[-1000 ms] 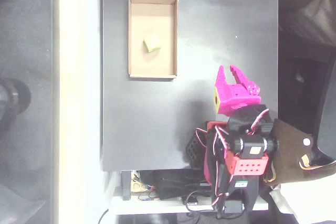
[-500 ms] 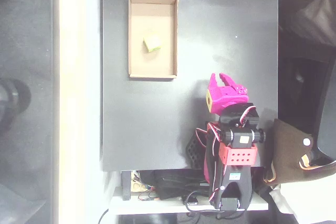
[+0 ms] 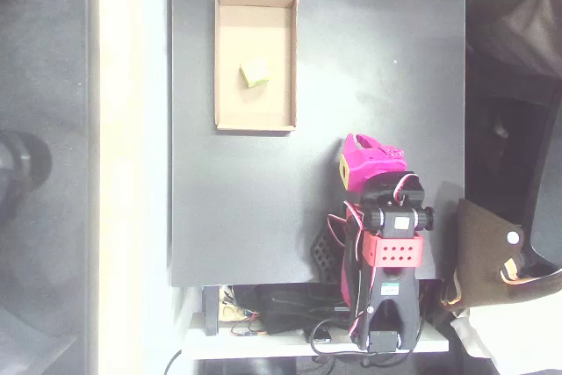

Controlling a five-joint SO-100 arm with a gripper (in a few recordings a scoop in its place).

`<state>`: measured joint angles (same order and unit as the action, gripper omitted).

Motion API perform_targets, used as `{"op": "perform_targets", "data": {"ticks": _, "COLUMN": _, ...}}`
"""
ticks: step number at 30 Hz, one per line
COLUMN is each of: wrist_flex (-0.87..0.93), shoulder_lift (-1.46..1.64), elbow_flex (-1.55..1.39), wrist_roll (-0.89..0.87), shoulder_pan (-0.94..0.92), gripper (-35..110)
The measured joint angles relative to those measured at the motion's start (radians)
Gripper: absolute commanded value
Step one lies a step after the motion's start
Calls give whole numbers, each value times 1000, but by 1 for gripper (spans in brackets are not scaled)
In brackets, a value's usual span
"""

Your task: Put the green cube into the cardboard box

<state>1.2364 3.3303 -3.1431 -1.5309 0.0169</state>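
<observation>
Table (image 3: 237,208): dark, matte.
Box (image 3: 219,59): far left, open-topped.
Cube (image 3: 255,75): lying inside box, mid-floor.
Gripper (image 3: 369,148): near right, folded back, well apart from box; opening unclear, holds nothing visible.

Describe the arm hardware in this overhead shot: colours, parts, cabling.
The gripper is bright magenta plastic with a small yellow square patch on its left side in the overhead view. Behind it sit black servo housings and a red bracket with a grid of small holes. Red and white wires loop along the arm above a black base.
</observation>
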Motion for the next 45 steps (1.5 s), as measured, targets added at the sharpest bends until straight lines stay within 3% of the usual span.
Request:
{"op": "perform_targets", "data": {"ticks": 17, "wrist_flex": 144, "shoulder_lift": 8, "elbow_flex": -3, "wrist_roll": -9, "shoulder_pan": -2, "gripper": 3}}
{"op": "perform_targets", "data": {"ticks": 45, "wrist_flex": 147, "shoulder_lift": 9, "elbow_flex": -3, "wrist_roll": -11, "shoulder_pan": -2, "gripper": 3}}
